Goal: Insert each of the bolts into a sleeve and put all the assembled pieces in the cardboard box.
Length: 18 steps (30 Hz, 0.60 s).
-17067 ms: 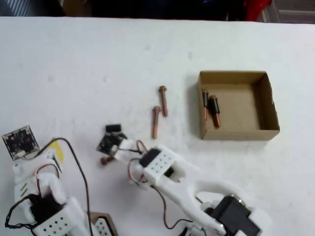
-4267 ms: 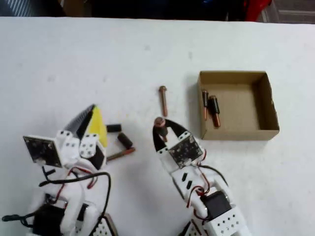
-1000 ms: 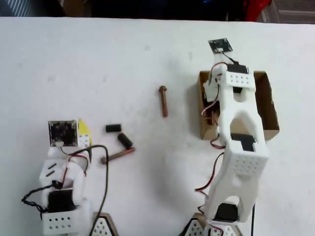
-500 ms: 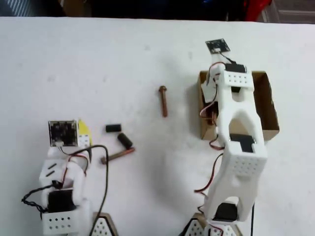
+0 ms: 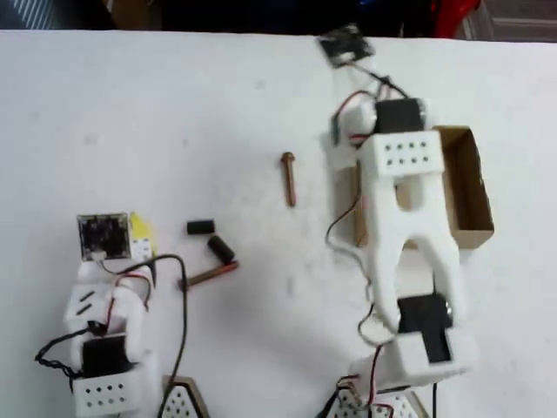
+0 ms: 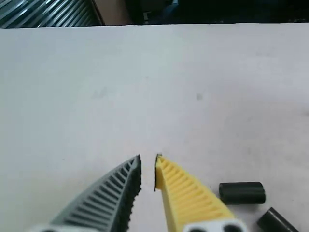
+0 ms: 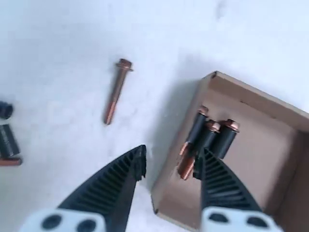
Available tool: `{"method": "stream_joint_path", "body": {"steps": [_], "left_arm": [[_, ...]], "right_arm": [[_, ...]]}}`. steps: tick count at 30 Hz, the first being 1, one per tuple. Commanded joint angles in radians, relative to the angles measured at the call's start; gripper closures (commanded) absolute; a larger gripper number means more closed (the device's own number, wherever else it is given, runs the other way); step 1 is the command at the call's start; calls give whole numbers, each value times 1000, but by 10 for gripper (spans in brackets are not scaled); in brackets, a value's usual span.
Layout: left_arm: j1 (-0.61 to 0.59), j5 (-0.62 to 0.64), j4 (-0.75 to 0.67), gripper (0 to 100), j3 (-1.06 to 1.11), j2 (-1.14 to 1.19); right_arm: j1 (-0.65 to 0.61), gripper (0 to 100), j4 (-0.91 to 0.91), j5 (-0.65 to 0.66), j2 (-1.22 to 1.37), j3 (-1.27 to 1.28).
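The cardboard box (image 5: 475,187) on the white surface (image 5: 174,104) holds three assembled pieces (image 7: 212,137).
The right pincer (image 7: 171,154) hangs over the box's edge, spread and empty; half a second ago it was lower, and the box had only two pieces earlier. The left pincer (image 6: 148,164), slightly spread, holds nothing. A long bolt (image 5: 288,180), a second bolt (image 5: 209,275) and two sleeves (image 5: 200,227) lie loose outside the box.

text: none legible | labels: none | numbers: none | signs: none
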Motion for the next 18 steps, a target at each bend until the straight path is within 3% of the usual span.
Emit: {"method": "stream_joint_path", "body": {"steps": [1,8,18], "left_arm": [[-42,-11,-23,910,-11,-10],[-62,-11,-15,910,-9,-10],[-97,-11,-15,910,-8,-10]], "right_arm": [[-133,849,82,3,-105,-11],[-364,850,133,2,-114,84],[-466,850,-202,9,-113,474]]}}
